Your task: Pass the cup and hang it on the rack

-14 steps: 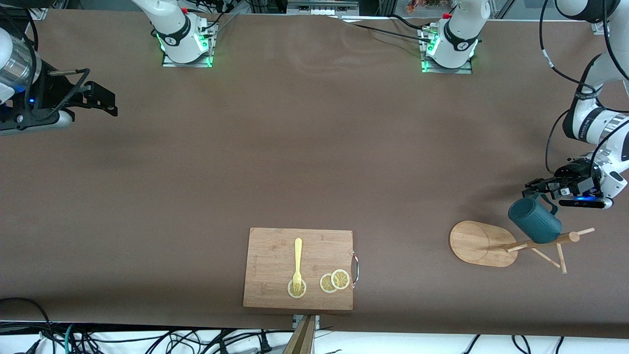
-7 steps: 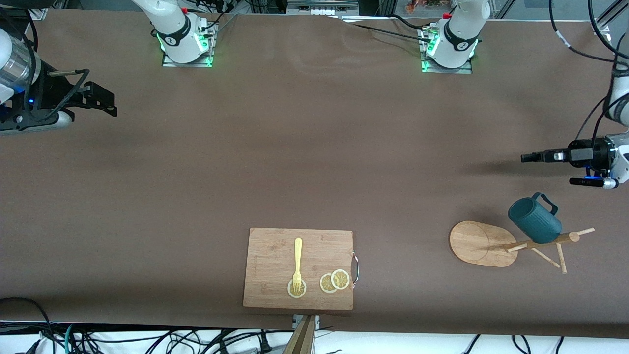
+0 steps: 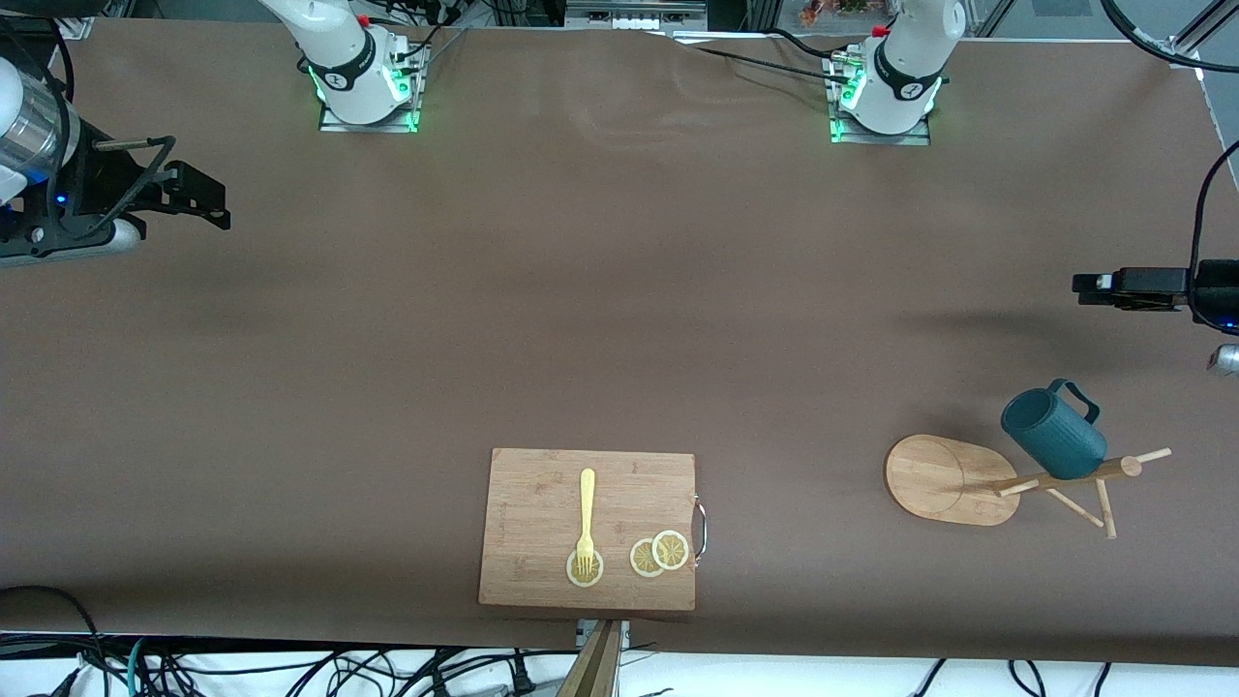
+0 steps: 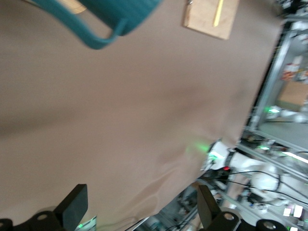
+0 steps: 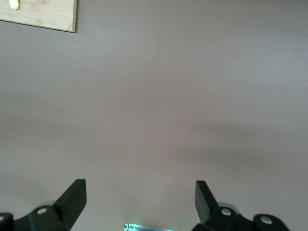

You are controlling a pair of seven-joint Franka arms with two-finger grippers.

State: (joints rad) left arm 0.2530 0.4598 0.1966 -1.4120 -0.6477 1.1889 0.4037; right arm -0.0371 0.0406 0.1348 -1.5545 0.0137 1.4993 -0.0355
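Observation:
The teal cup (image 3: 1053, 433) hangs tilted on a peg of the wooden rack (image 3: 937, 480), handle upward, toward the left arm's end of the table. In the left wrist view the cup (image 4: 103, 17) shows at the picture's edge, well apart from the fingers. My left gripper (image 3: 1086, 286) hovers over the table edge at that end, open and empty, and its wrist view shows the left gripper (image 4: 139, 207) with only bare table between its fingers. My right gripper (image 3: 221, 201) waits over the right arm's end of the table; the right gripper (image 5: 138, 197) is open and empty.
A bamboo cutting board (image 3: 542, 484) lies near the front camera's edge of the table. On it are a yellow fork (image 3: 587, 513) and lemon slices (image 3: 660, 554). Brown tablecloth (image 3: 619, 319) covers the table between board, rack and arm bases.
My left gripper has let go of the cup's handle and drawn away from it toward the table's edge. The cup stays on the rack. The right arm has not moved.

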